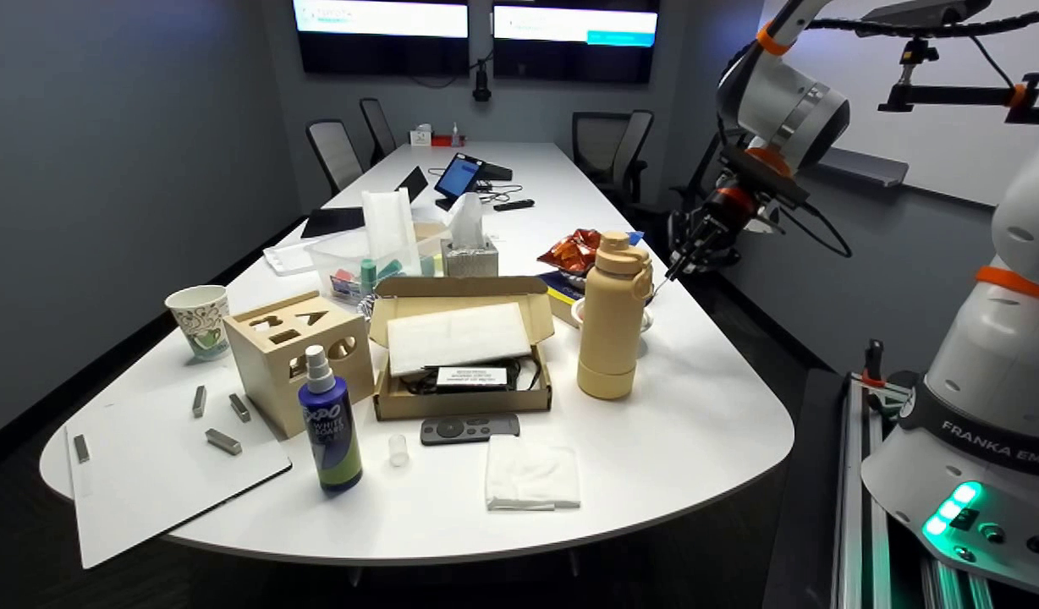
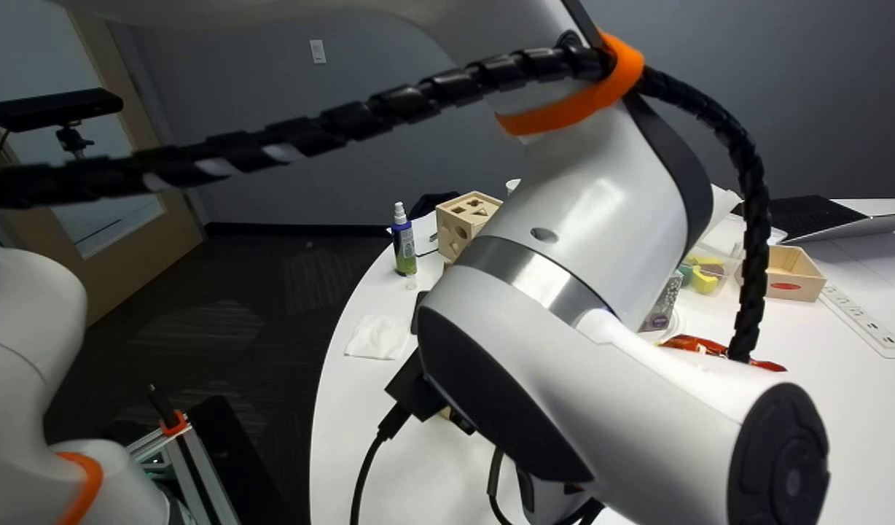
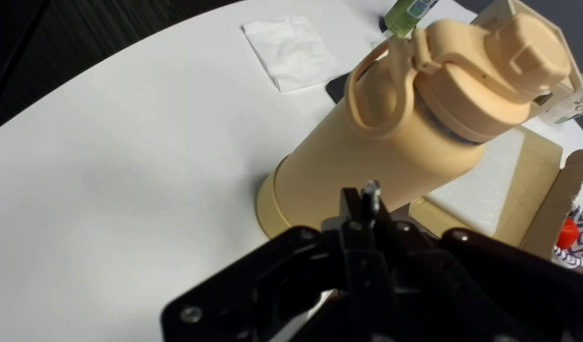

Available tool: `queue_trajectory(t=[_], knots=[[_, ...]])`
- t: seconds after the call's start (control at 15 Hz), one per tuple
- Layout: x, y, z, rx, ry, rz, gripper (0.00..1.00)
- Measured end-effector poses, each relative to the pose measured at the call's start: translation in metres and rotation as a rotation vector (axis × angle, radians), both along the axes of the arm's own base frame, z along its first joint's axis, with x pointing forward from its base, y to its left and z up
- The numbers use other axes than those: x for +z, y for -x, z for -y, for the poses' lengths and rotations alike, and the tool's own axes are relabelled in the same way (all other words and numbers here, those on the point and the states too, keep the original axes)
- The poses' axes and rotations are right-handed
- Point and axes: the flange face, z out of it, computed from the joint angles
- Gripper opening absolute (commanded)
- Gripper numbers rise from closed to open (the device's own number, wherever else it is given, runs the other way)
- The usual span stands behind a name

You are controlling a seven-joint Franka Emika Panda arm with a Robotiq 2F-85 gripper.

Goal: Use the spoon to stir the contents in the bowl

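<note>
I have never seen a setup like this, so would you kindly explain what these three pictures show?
The machine is one white, jointed robot arm ending in a black tool for grasping. Two pictures come from cameras outside it; the third comes from a camera on its wrist, so the tool looms at the bottom. On the white table stand a tan bottle, an open cardboard box, a wooden box with shaped holes, a spray bottle and a paper cup, among other things. A white bowl shows partly hidden behind the tan bottle in an exterior view. The tool looks closed on what is probably the spoon, thin and silvery; whether it touches the bowl is hard to tell.
</note>
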Motion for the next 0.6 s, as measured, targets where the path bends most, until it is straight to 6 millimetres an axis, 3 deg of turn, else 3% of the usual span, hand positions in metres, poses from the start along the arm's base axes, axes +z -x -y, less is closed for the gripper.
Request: queue_trajectory(t=[0.6], knots=[[-0.012,0.013,-0.012,-0.012,-0.175,-0.102,0.01]])
